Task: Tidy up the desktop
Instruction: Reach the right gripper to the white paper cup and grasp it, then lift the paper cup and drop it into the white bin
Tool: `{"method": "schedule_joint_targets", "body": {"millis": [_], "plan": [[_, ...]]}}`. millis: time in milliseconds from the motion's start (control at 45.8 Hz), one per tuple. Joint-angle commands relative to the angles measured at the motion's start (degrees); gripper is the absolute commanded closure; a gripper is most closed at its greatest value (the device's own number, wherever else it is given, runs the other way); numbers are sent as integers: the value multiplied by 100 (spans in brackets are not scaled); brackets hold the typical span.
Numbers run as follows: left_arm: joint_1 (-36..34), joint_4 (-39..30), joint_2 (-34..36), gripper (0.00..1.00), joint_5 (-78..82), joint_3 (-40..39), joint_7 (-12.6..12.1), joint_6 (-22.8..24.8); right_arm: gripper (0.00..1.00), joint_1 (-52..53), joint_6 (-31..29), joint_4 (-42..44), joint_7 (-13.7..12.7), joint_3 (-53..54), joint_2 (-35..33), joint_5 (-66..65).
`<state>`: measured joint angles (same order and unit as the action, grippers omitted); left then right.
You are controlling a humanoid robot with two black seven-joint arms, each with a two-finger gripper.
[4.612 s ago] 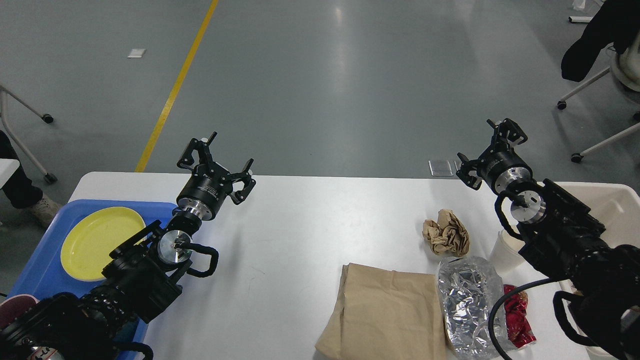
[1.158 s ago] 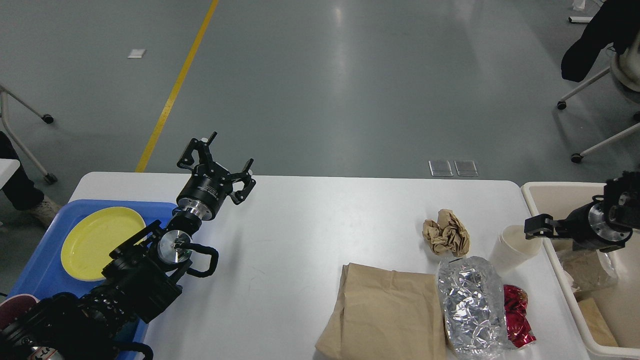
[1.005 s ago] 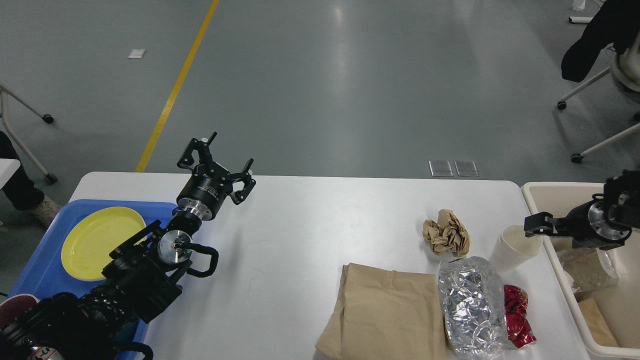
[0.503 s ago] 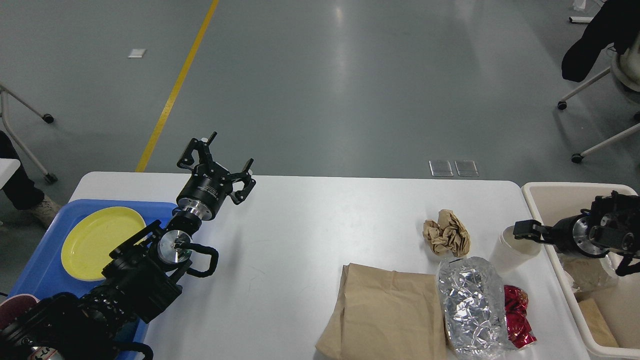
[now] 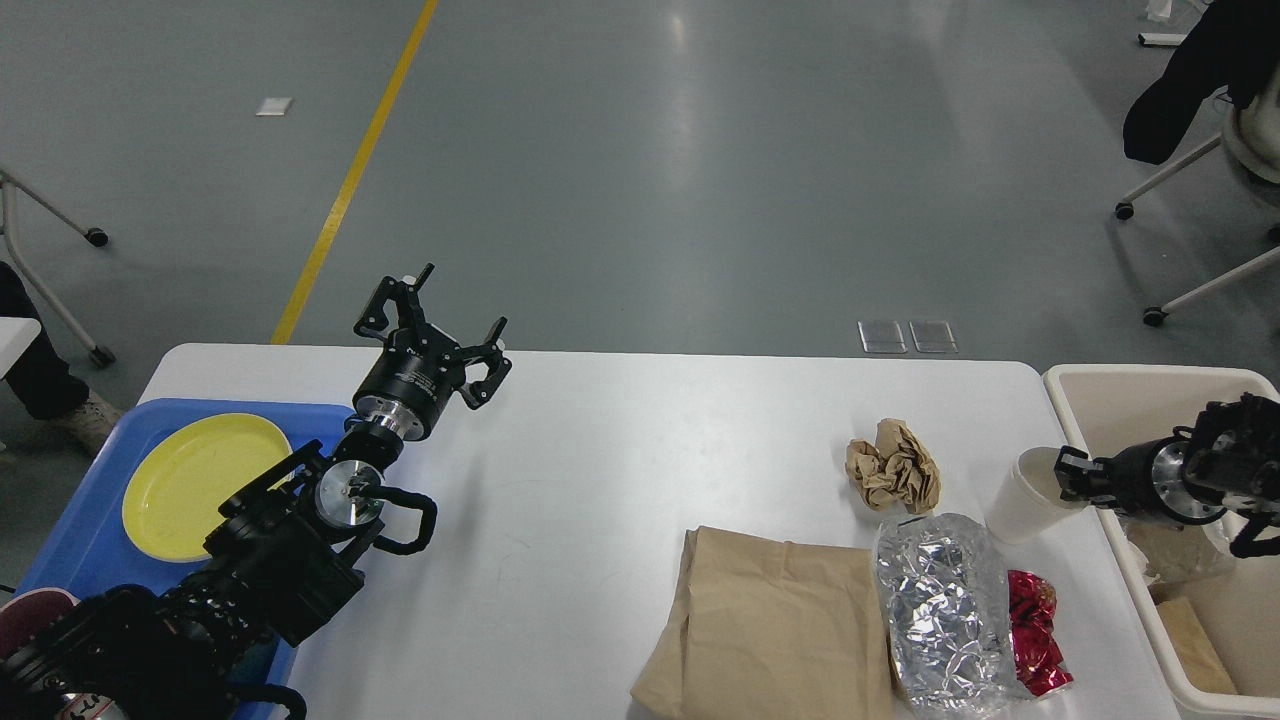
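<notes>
Closing in from the right, right gripper (image 5: pixel 1068 474) now meets rim of white paper cup (image 5: pixel 1022 495) on white desktop (image 5: pixel 620 480); grip state unreadable. Left gripper (image 5: pixel 435 320) unmoved, spread, empty. Cup likely next for beige plastic bin (image 5: pixel 1120 385).

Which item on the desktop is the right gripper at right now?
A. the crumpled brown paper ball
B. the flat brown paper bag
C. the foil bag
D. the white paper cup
D. The right gripper sits at the rim of the white paper cup, near the right edge of the desktop; whether it has closed on the cup cannot be told from this view.
</notes>
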<state>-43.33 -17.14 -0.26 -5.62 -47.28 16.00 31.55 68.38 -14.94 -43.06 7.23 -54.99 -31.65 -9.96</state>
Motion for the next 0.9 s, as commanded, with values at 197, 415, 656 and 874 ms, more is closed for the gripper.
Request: {"method": "schedule_joint_targets", "body": {"millis": [197, 415, 656, 874], "plan": [[0, 0, 0, 2, 0, 0, 0, 0, 100, 614, -1441, -27, -2, -266, -219, 3], [0, 0, 0, 2, 0, 0, 0, 0, 100, 1598, -2241, -106, -2, -749, -333, 3], [0, 0, 0, 2, 0, 0, 0, 0, 100, 3162, -2708, -71, -2, -1856, -342, 3], [0, 0, 0, 2, 0, 0, 0, 0, 100, 3682, -2515, 578, -2, -2692, -447, -94]]}}
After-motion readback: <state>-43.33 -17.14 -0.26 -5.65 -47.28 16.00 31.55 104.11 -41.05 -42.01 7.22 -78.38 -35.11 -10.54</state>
